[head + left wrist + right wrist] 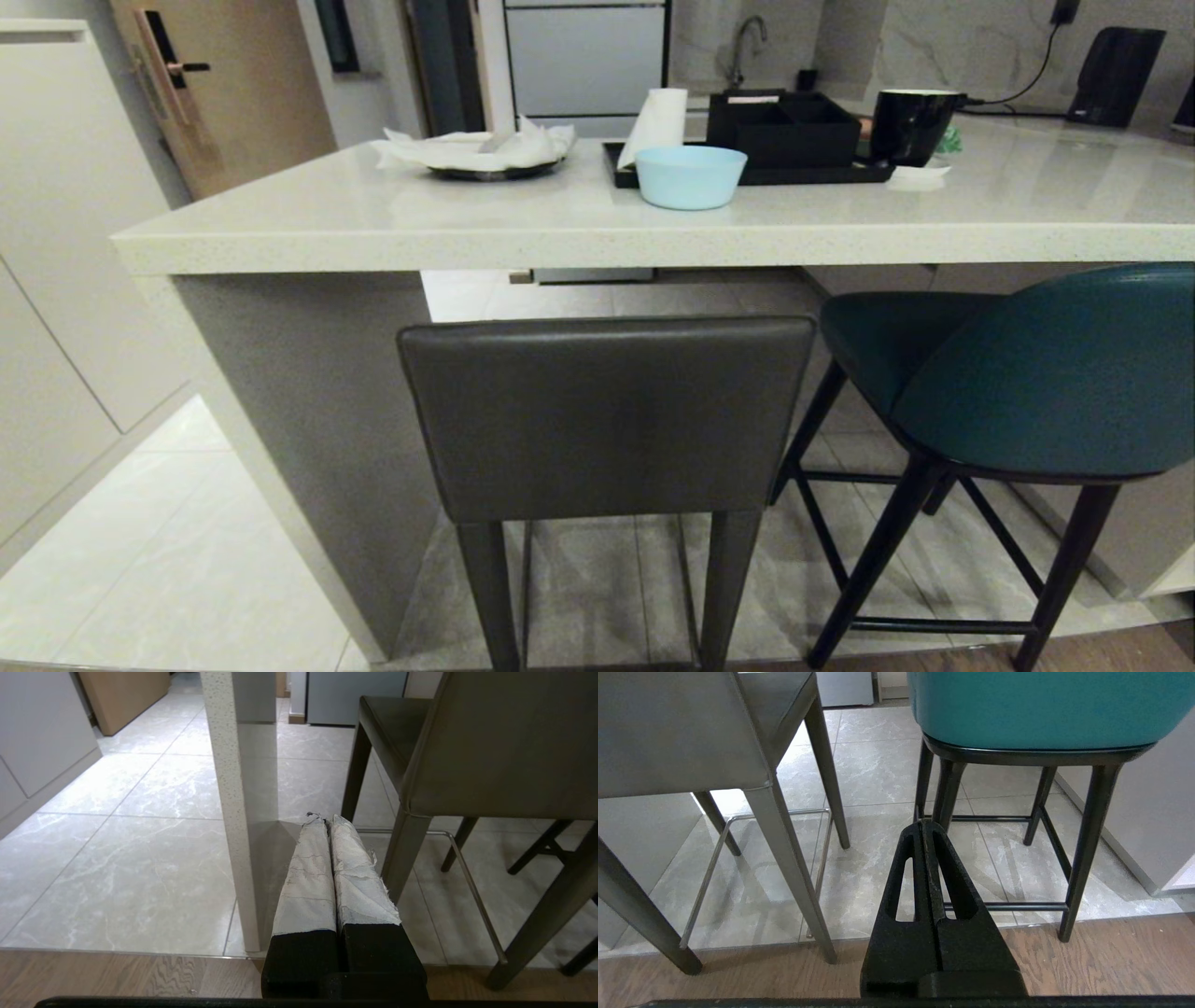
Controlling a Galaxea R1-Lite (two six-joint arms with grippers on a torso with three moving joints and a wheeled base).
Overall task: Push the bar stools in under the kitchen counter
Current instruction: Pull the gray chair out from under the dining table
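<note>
Soft, even indoor light is seen; the glossy bench is marked by pale glare, and straight edges are bowed near the corners.

The right gripper is closed tight and holds nothing. Ahead, the grey stool and teal stool stand side by side, apart, on the tile floor.

Head camera looks forward and down from close behind the grey stool, with the counter top above. Both wrist cameras sit low, facing forward along closed fingers toward the tiled floor. Both share the grey stool; only the right shows the teal stool's back.
</note>
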